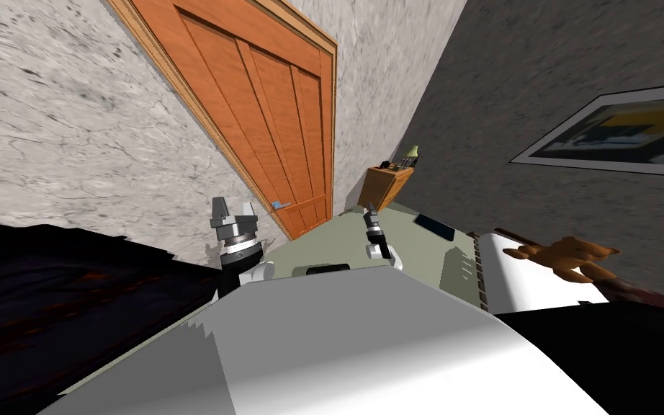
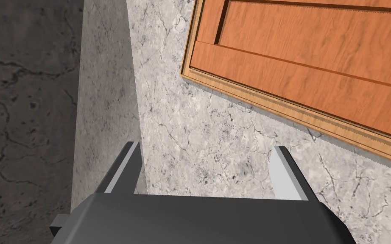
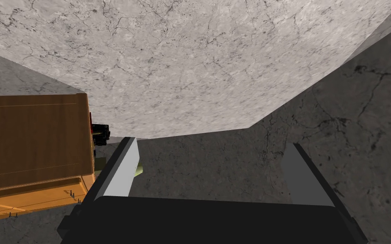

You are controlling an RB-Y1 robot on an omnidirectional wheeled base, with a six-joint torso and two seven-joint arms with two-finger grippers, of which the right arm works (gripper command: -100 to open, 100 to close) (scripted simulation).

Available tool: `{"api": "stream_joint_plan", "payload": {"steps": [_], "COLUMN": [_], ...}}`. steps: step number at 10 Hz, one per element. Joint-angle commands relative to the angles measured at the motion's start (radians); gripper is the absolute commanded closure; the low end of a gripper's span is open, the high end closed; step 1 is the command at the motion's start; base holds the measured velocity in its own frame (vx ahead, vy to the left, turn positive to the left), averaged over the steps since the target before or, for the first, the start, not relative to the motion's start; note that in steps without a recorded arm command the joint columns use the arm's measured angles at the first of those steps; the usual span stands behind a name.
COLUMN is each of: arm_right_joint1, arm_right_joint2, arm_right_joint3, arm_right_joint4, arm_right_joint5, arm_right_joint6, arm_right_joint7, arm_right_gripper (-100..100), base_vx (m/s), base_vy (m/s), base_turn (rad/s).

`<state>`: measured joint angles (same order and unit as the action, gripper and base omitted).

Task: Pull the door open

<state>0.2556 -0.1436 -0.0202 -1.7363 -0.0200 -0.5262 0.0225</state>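
An orange panelled door (image 1: 266, 108) in a lighter frame stands in the grey marbled wall, and it looks closed. Its small blue-grey handle (image 1: 279, 205) sits low near the frame's edge. My left gripper (image 1: 233, 212) is open with nothing between its fingers, a short way to the left of the handle and apart from it. In the left wrist view, the left gripper (image 2: 206, 148) faces the marbled wall, with a corner of the door (image 2: 309, 51) off to one side. My right gripper (image 1: 371, 210) is open and empty further right; the right gripper (image 3: 211, 144) points at a wall corner.
A small wooden cabinet (image 1: 387, 184) with a lamp (image 1: 411, 151) on top stands right of the door; the cabinet (image 3: 33, 135) is beside my right fingers. A white bed (image 1: 532, 277) with a teddy bear (image 1: 568, 259) is at right. Dark furniture (image 1: 50, 288) lies at left.
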Motion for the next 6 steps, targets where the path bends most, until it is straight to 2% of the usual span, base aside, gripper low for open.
{"api": "stream_joint_plan", "payload": {"steps": [1,6], "arm_right_joint1": [-0.012,-0.051], "arm_right_joint2": [-0.002,-0.008], "arm_right_joint3": [-0.001,-0.005], "arm_right_joint4": [0.032,0.129], "arm_right_joint5": [-0.002,-0.008], "arm_right_joint6": [-0.01,-0.034], "arm_right_joint7": [0.001,0.003], "arm_right_gripper": [-100,-100], "base_vx": [-0.038,-0.038], "base_vy": [-0.031,-0.005], "base_turn": [0.109,0.129]}}
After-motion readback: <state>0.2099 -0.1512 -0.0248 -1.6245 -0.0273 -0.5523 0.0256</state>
